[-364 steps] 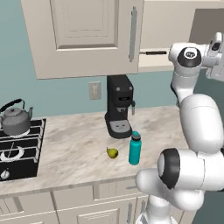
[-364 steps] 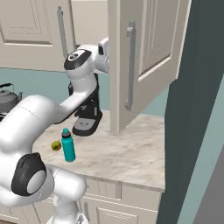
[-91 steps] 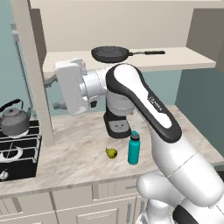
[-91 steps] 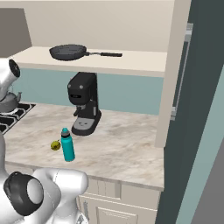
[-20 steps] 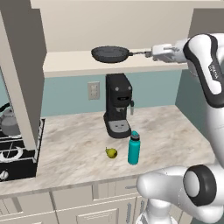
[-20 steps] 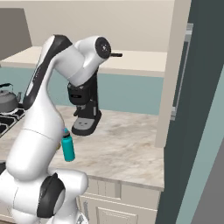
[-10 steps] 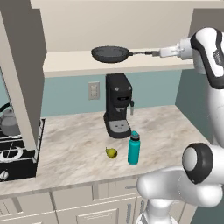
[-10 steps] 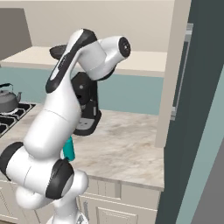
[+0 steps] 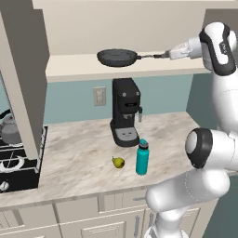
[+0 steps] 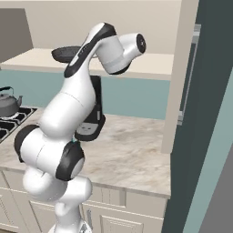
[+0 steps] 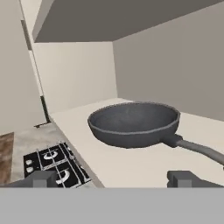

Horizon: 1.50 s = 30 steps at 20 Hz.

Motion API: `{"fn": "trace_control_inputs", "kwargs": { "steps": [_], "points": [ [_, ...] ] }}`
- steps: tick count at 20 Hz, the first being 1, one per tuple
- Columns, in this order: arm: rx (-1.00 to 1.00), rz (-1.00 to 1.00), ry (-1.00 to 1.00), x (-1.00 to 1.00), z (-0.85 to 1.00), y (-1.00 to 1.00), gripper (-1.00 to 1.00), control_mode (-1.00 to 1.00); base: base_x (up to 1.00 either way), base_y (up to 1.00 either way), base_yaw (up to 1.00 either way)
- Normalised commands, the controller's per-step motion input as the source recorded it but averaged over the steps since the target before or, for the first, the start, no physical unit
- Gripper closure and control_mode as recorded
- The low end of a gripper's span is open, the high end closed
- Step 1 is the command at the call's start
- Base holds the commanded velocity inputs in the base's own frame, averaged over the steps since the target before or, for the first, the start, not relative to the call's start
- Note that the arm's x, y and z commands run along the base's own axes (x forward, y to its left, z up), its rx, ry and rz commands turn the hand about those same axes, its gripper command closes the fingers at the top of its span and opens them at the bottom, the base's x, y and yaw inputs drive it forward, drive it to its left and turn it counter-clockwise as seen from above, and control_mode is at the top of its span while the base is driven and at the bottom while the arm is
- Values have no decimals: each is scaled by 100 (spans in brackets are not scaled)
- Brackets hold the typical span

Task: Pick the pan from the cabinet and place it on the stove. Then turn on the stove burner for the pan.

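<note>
The round, shallow dark grey frying pan sits on the pale shelf of the open beige upper wall cabinet, its long thin black handle pointing to the right in the left base view. In the hand view the pan rests flat on the shelf floor, with the handle running off toward the lower right.

The white arm reaches up to shelf height, and its two-finger gripper is at the far end of the pan handle in the left base view. The hand view shows the two dark fingertips spread wide apart at the bottom, one on either side, with nothing between them; the handle passes just above the right fingertip and does not appear to be clasped.

Below the shelf, a black coffee machine stands on the marbled beige countertop, with a teal bottle and a small yellow-green pear-shaped fruit in front of it. At the left, the black gas cooktop with pale grates carries a grey kettle with an arched handle. The open cabinet door hangs over the stove's right edge.
</note>
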Motion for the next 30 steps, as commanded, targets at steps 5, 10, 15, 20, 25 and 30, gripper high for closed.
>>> {"fn": "trace_control_inputs", "kwargs": {
  "steps": [5, 10, 15, 20, 25, 30],
  "points": [
    [0, 2, -1, 9, 0, -4, -100, -100, 0, 0, 0],
    [-6, 7, -8, 13, -1, 0, -100, -100, 0, 0, 0],
    [-14, 10, -24, 0, 0, 0, -100, -100, 0, 0, 0],
    [-12, 7, -26, 0, 0, 0, -100, -100, 0, 0, 0],
    [-6, 1, -22, 0, 0, 0, -100, -100, 0, 0, 0],
    [-3, 0, -10, 2, 0, 0, -100, -100, 0, 0, 0]
  ]
}}
